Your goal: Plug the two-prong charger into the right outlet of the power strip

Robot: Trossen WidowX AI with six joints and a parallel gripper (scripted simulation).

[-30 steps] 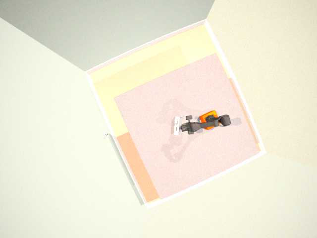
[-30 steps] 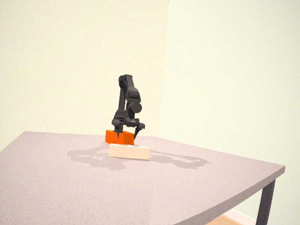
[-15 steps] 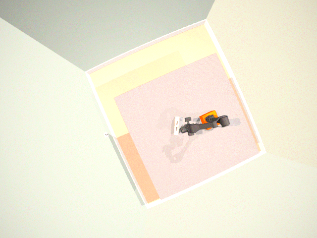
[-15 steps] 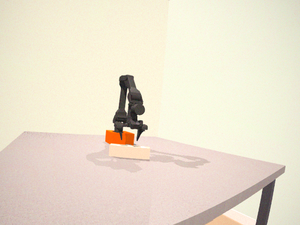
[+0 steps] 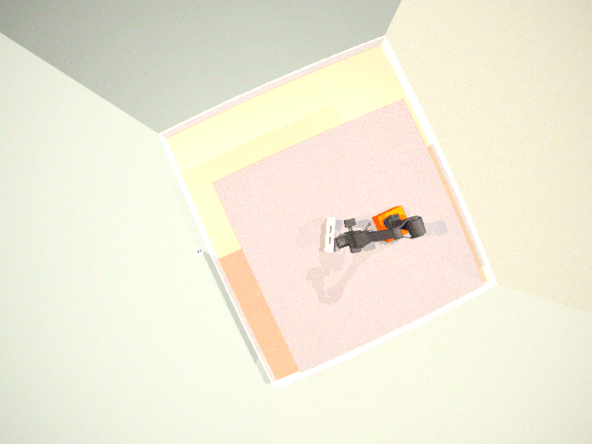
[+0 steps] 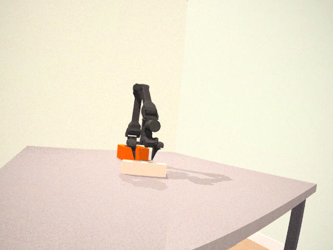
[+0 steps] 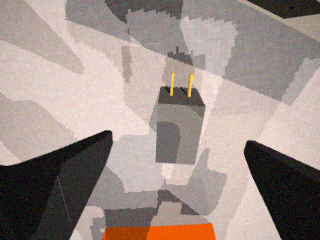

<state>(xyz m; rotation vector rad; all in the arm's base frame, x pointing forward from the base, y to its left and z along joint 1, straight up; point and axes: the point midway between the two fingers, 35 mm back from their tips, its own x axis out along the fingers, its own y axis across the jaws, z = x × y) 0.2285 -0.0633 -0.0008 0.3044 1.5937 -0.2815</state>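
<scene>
The grey charger (image 7: 189, 135) lies on the table between and below the fingers in the wrist view, its two gold prongs pointing to the top of that view, away from the orange block. It is hidden in the top and exterior views. My gripper (image 6: 143, 159) (image 7: 178, 139) is open and empty, with one finger on each side of the charger, pointing down. The white power strip (image 5: 328, 247) (image 6: 143, 169) stands on the table, with two outlets on its top. In the exterior view the fingertips show just behind and above it.
An orange block (image 5: 398, 210) (image 6: 125, 152) (image 7: 175, 233) stands under the arm, on the far side of the strip in the exterior view. A dark shape (image 7: 295, 6) shows at the top right of the wrist view; I cannot tell what it is. Shadows cross the table (image 6: 67, 210).
</scene>
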